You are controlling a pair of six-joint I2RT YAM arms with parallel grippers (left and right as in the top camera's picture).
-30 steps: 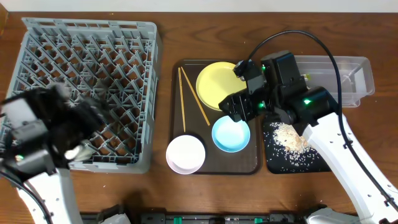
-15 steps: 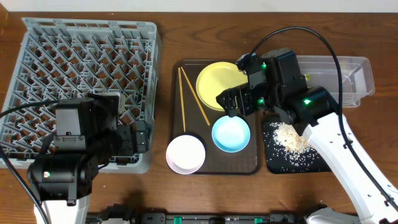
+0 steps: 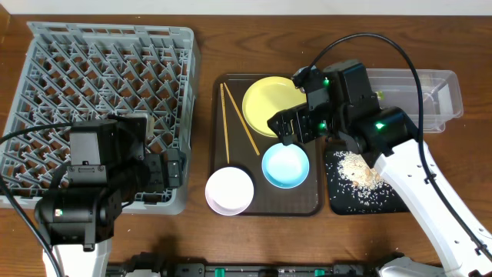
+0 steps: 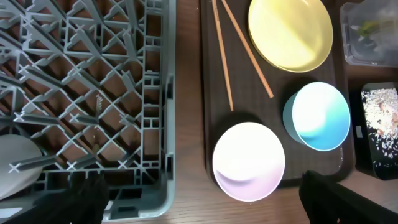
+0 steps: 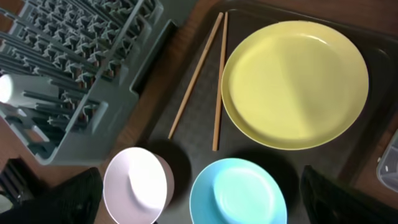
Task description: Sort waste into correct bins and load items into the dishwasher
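The grey dishwasher rack [image 3: 108, 85] fills the left of the table. On the brown tray [image 3: 307, 206] lie a yellow plate [image 3: 265, 104], two chopsticks [image 3: 238, 121], a light blue bowl [image 3: 286, 166] and a white bowl [image 3: 229, 190]. My left gripper [image 3: 174, 168] hangs open over the rack's front right corner, empty, with the white bowl [image 4: 249, 160] just ahead of it. My right gripper [image 3: 287, 128] is open and empty above the plate's near rim and the blue bowl [image 5: 239, 193]. Beige scraps [image 3: 357, 169] lie in the black bin [image 3: 369, 201]. The clear bin [image 3: 419, 96] holds a yellow-green wrapper [image 4: 370, 28].
A pale round thing [image 4: 15, 158] sits low inside the rack [image 4: 81, 93] near its front edge. Bare wooden table [image 4: 186, 124] separates rack and brown tray [image 5: 199, 118]. My right arm [image 3: 415, 177] reaches over the black bin from the front right.
My left arm has swung in from the left edge to the rack's front right corner. My right gripper has shifted slightly left over the plate. Both grippers have opened wider.
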